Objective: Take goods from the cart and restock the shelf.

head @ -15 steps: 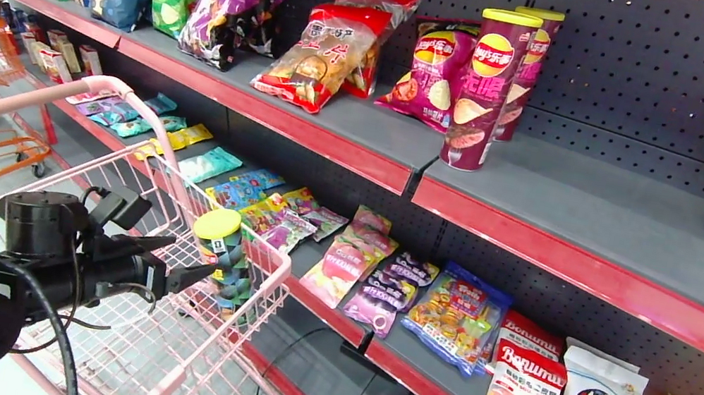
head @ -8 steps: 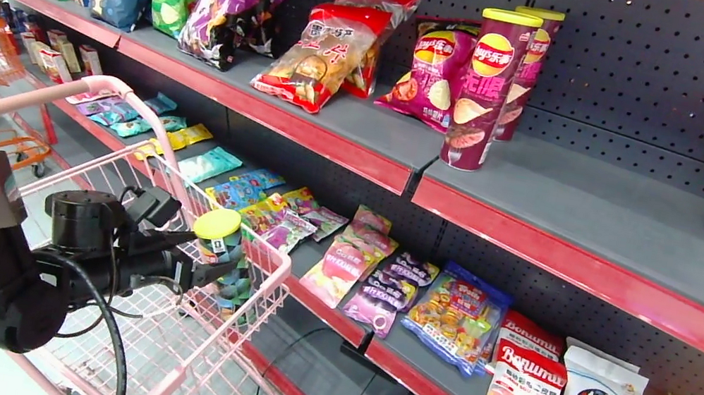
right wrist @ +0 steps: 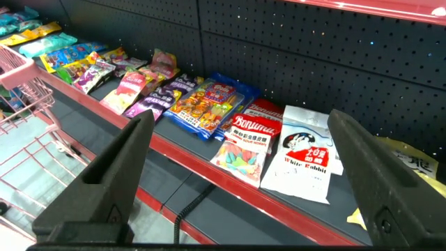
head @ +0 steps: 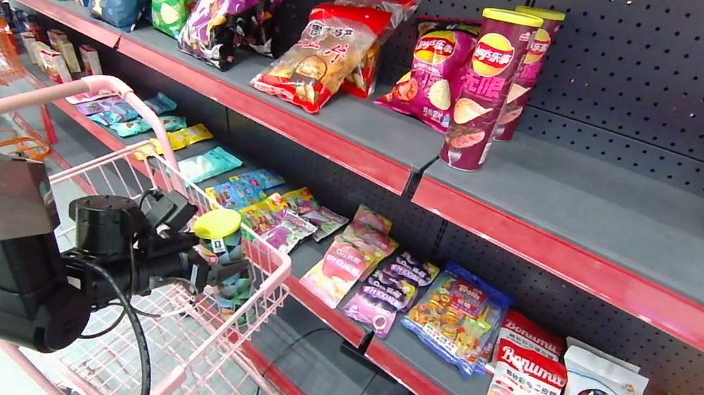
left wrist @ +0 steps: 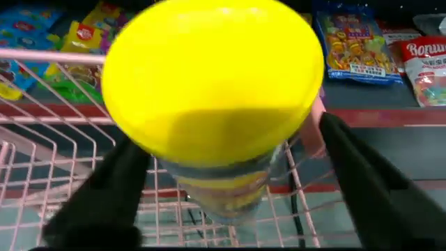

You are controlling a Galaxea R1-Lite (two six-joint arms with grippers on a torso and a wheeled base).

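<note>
A can with a yellow lid (head: 217,224) is standing upright inside the pink cart (head: 54,94), at the corner nearest the shelf (head: 345,153). The left gripper (head: 232,270) is reaching into the cart at that same corner, its fingers (left wrist: 104,188) spread open on either side of the can just under the lid. The right gripper (right wrist: 240,118) is hanging outside the cart, off to the shelf side, its fingers (right wrist: 104,188) gaping wide and holding nothing, facing the snack packets (right wrist: 209,104) lying on the lower shelf.

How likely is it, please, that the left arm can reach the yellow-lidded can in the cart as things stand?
Probably yes: the left tool, open, flanks the can just under its lid, with nothing in between.
</note>
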